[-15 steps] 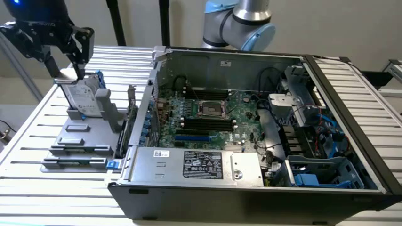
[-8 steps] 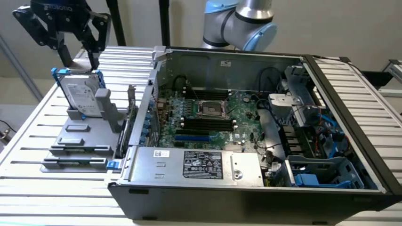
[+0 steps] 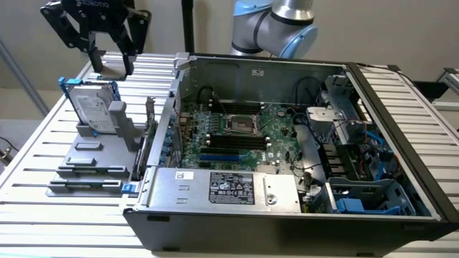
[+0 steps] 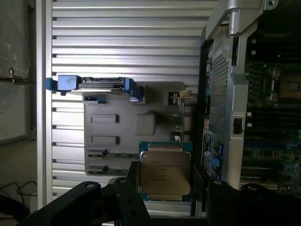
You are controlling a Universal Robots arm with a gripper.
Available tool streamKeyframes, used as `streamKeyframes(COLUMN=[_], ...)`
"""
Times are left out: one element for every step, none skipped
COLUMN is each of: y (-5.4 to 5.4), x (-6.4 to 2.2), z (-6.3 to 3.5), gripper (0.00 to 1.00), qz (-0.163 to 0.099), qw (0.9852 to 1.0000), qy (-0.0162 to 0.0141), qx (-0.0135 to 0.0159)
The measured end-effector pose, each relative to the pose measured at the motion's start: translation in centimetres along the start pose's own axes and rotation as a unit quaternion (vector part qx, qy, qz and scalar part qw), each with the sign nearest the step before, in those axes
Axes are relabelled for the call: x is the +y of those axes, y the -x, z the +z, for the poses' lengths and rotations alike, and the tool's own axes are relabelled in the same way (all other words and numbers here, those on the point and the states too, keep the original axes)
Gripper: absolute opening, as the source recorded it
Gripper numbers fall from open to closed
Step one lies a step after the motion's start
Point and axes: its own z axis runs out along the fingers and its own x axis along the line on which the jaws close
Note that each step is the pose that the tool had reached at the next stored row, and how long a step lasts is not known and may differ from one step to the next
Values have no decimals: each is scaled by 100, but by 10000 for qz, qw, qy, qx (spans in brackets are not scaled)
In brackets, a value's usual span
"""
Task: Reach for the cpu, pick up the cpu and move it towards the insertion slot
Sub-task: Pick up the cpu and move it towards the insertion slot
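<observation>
Silver-grey cpu, blk gripper

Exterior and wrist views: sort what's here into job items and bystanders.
Job in hand:
- cpu, between the gripper fingers
- insertion slot on the motherboard

Lying about:
- hard drive in its blue frame
- grey holder block
- memory slots
- power supply

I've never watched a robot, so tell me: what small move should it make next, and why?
Probably carry the small square silver-grey cpu toward the exterior view's right. The gripper seems shut on it, raised above the slatted table, while the square metal-framed insertion slot lies inside the open computer case.
</observation>
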Motion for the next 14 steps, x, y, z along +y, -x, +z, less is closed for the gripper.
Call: streamKeyframes(y=[42,90,135,179,223,268,311,359,404,449,494,538,583,632], x=[-1,-3,-4,-5,-7,-8,-9,-11,-12,-14,-16,-17,-19,-20], z=[-11,-24,-34,-46,-55,-65,-73,-81,-88,-93,-97,-100,-103,-106], gripper=[54,54,54,54,54,54,54,54,54,54,54,54,54,54], qz=[-3,-6,-9,-11,-13,-16,-19,-22,-25,-28,-31,-33,-34,-36], qw=[10000,10000,10000,10000,10000,10000,10000,9999,9999,9999,9999,9998,9998,9998], qy=[15,30,46,59,73,86,98,111,125,140,157,176,193,210], qx=[0,1,-1,0,-1,-1,-1,-1,-2,-2,-2,-3,-3,-3])
